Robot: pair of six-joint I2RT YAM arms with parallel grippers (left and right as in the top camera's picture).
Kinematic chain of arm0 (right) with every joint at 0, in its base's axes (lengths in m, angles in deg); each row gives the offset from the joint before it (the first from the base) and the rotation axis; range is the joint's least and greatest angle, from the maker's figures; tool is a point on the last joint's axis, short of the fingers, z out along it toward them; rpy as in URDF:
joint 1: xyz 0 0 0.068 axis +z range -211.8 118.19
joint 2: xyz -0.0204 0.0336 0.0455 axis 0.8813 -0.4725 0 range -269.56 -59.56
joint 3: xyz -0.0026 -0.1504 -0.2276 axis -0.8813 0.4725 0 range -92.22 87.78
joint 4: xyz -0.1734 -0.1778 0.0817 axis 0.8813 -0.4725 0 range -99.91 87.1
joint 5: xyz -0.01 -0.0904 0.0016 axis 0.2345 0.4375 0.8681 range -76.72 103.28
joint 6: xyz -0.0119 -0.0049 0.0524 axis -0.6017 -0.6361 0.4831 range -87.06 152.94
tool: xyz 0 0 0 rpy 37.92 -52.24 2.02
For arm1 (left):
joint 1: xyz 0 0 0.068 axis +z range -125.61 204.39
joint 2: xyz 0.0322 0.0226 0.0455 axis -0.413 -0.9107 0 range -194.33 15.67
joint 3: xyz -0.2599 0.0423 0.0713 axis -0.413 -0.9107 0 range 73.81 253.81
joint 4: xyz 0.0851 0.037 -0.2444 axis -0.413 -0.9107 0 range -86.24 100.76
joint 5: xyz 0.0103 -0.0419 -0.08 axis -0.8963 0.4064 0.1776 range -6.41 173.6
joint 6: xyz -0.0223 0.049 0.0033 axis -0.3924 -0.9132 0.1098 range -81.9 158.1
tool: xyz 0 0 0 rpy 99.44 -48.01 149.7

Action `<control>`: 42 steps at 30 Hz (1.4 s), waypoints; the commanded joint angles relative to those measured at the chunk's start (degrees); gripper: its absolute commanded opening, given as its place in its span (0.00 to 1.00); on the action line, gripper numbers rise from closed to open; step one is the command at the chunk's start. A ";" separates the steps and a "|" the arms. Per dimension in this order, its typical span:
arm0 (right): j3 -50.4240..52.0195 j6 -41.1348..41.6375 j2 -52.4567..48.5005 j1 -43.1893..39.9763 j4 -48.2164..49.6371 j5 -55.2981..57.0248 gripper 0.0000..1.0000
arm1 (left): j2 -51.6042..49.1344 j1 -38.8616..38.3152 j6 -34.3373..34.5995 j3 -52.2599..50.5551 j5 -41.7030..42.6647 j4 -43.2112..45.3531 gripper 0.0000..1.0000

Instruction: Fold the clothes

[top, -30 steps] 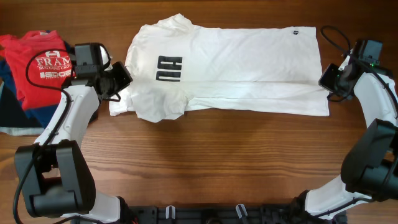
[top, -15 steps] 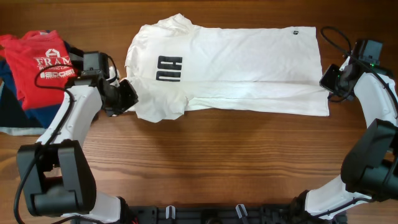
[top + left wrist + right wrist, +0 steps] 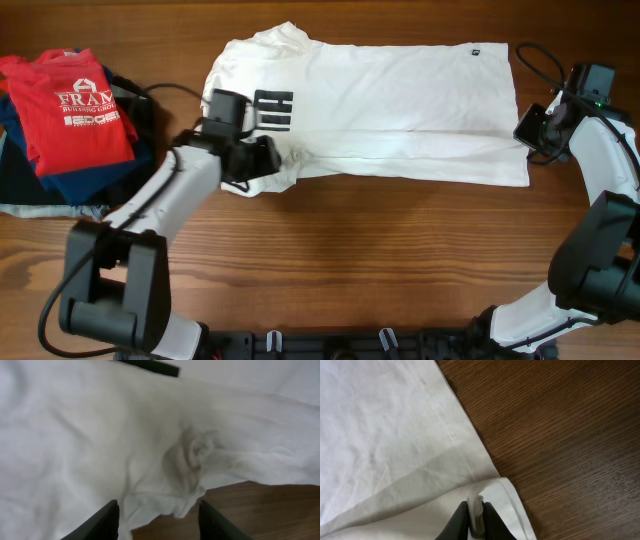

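The white T-shirt (image 3: 400, 100) lies flat across the table with its black lettering (image 3: 277, 108) near the left end. My left gripper (image 3: 260, 162) hovers over the shirt's lower left part, where the sleeve lies folded in. In the left wrist view it (image 3: 159, 522) is open, with nothing pinched; the bunched sleeve edge (image 3: 192, 457) rests on the cloth just ahead of the fingertips. My right gripper (image 3: 527, 130) is at the shirt's right hem. In the right wrist view it (image 3: 476, 520) is shut on a small fold of white fabric (image 3: 385, 435) near the hem corner.
A red shirt with white print (image 3: 75, 105) sits on a pile of dark folded garments (image 3: 60, 185) at the far left. A black cable (image 3: 530, 58) loops by the right arm. Bare wooden table (image 3: 400, 260) runs along the front.
My left gripper moved right from the shirt's left edge onto the shirt and opened. The right gripper has not moved.
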 commanded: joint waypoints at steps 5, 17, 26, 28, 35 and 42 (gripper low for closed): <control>0.15 -0.50 -0.98 0.09 -0.26 1.14 0.09 | -2.69 -10.12 -3.91 -0.28 -10.21 3.52 0.46; 0.15 -0.50 -0.98 0.09 -0.50 1.14 0.09 | -5.77 -10.62 -3.91 -0.28 -16.17 5.90 0.24; 0.15 -0.50 -0.98 0.09 -0.50 1.14 0.09 | -5.79 -10.62 -3.89 -0.28 -16.15 6.27 0.04; 0.15 -0.52 -0.98 0.09 -0.50 1.16 0.09 | -5.44 -10.62 -3.89 0.24 -16.15 6.69 0.04; 0.15 -0.55 -0.98 0.09 -0.48 1.16 0.09 | -3.80 -8.98 -3.89 8.92 -20.74 6.69 0.04; 0.15 -0.52 -0.98 0.09 1.07 1.14 0.09 | -3.85 -4.83 -3.89 11.69 -21.09 7.96 0.04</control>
